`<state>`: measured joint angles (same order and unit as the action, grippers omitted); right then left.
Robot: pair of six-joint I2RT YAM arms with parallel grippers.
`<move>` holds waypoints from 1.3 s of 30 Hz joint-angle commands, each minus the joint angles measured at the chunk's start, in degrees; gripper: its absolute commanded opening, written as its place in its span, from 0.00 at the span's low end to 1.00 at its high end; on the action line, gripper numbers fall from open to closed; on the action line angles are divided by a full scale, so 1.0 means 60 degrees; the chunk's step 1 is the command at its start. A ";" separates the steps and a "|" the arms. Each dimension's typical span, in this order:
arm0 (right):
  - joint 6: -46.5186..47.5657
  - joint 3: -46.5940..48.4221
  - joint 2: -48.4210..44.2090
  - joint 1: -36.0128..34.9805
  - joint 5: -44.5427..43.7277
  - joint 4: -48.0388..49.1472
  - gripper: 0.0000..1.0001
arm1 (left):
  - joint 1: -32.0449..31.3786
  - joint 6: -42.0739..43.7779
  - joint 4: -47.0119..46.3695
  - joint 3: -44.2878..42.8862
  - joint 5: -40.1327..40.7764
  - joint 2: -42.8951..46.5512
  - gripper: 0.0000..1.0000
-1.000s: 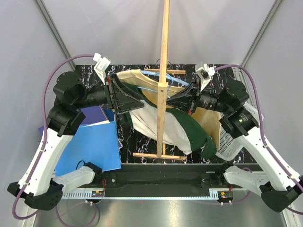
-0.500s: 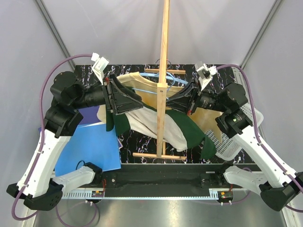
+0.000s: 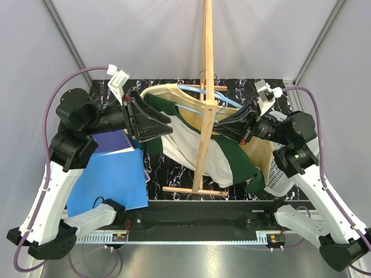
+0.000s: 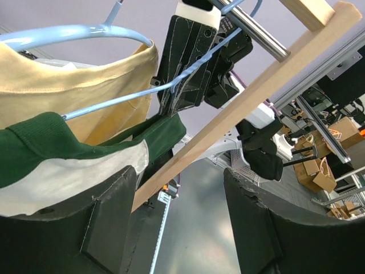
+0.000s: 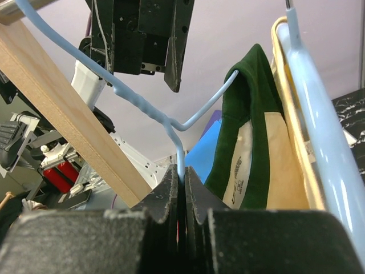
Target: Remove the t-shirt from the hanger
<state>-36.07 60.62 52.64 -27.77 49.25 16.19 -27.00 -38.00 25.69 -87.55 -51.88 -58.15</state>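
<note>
A green, white and cream t-shirt (image 3: 185,145) hangs on a light blue wire hanger (image 3: 191,91) beside a wooden stand pole (image 3: 204,116), which leans to the right. My left gripper (image 3: 165,123) is open at the shirt's left side. In the left wrist view (image 4: 182,228) nothing lies between its fingers, and the shirt (image 4: 57,148) drapes past the left finger under the hanger (image 4: 68,34). My right gripper (image 3: 223,123) is shut on the hanger wire. The right wrist view (image 5: 181,177) shows the blue wire (image 5: 142,105) pinched between the pads, with the shirt (image 5: 251,125) to its right.
A blue folder (image 3: 110,179) lies at the left on the black marbled mat (image 3: 168,168). A white basket (image 3: 281,174) stands at the right. The stand's wooden base (image 3: 194,190) lies near the front edge. The wooden bar (image 4: 239,108) crosses just beyond my left fingers.
The right gripper has pulled the hanger to the right and the stand pole now leans right. The left arm has barely moved. The shirt has shifted with the hanger.
</note>
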 commanded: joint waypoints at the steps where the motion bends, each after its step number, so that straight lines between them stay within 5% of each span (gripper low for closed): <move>1: 0.0153 -0.0069 -0.0555 0.0277 0.0330 -0.0643 0.00 | 0.0048 0.0254 -0.0136 -0.0350 -0.0157 0.0054 0.66; 13: 0.0301 0.0225 -0.0307 0.0497 0.0973 -0.2230 0.00 | 0.0033 0.0400 -0.0254 -0.0042 -0.0084 -0.0357 0.63; 19: -0.0724 -0.0143 -0.0615 0.0497 0.0888 -0.0519 0.00 | 0.0048 0.0357 -0.0283 0.0075 -0.0040 -0.0372 0.62; 29: -0.4982 0.0166 0.0541 0.0497 0.0785 0.4023 0.00 | 0.0048 0.0108 -0.0327 0.0178 0.0092 -0.0313 0.59; 39: -0.7975 -0.1707 0.0733 0.1170 -0.0063 0.8579 0.00 | 0.0048 0.0107 -0.0327 0.0090 -0.0084 -0.0137 0.59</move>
<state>-74.48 52.86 57.56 -23.14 53.95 48.88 -27.00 -36.75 26.00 -86.13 -51.42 -60.01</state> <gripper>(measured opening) 0.070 0.598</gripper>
